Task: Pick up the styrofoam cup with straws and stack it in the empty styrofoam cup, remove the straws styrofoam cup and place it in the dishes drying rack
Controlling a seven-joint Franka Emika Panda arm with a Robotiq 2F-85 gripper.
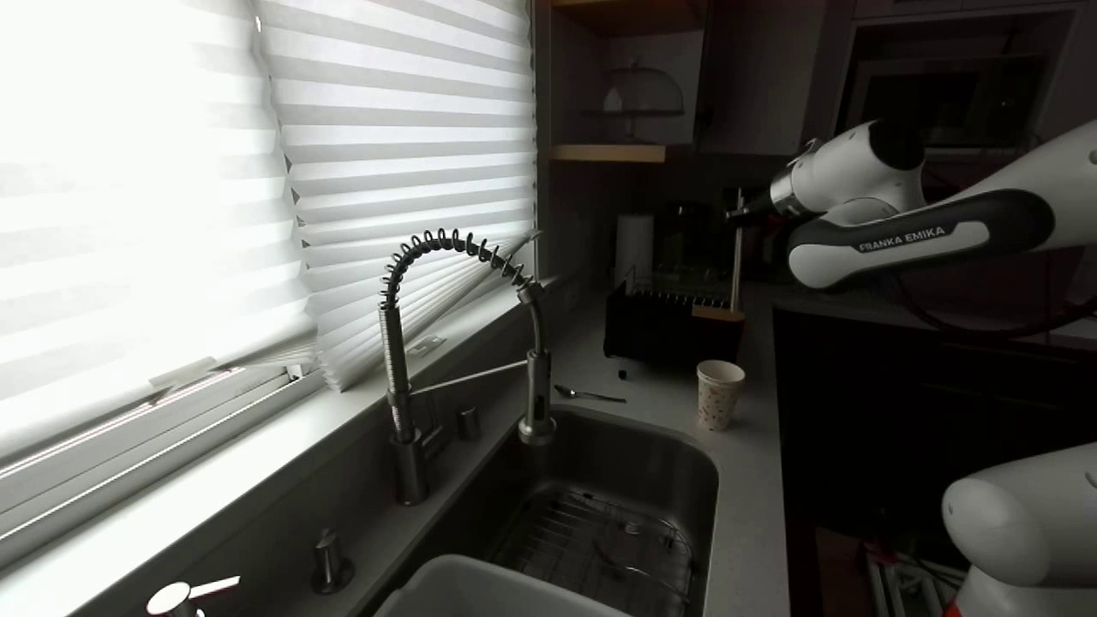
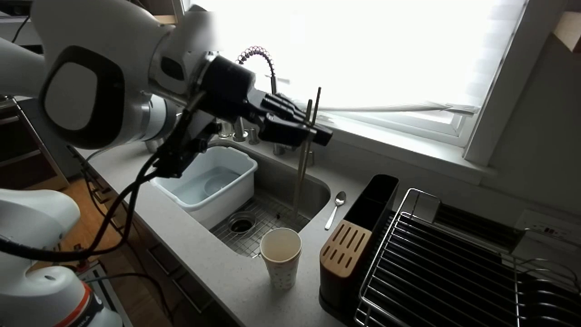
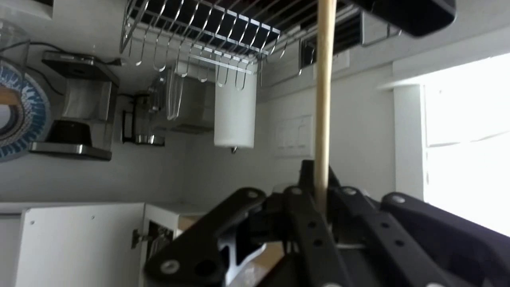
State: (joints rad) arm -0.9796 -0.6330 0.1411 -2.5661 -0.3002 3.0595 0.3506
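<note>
Apparently the task is on its last stretch: in both exterior views the straws hang clear of the cup, between twelve and one o'clock from it, pinched by fingers drawn tight together. The cup stands upright on the bench; only this one shows, so the stacking is probably done, though whether another nests in it cannot be told. What seems left is placing in the drying rack, at three o'clock from the cup in an exterior view. The arm reads "FRANKA EMIKA"; the cup shows no legible words.
</note>
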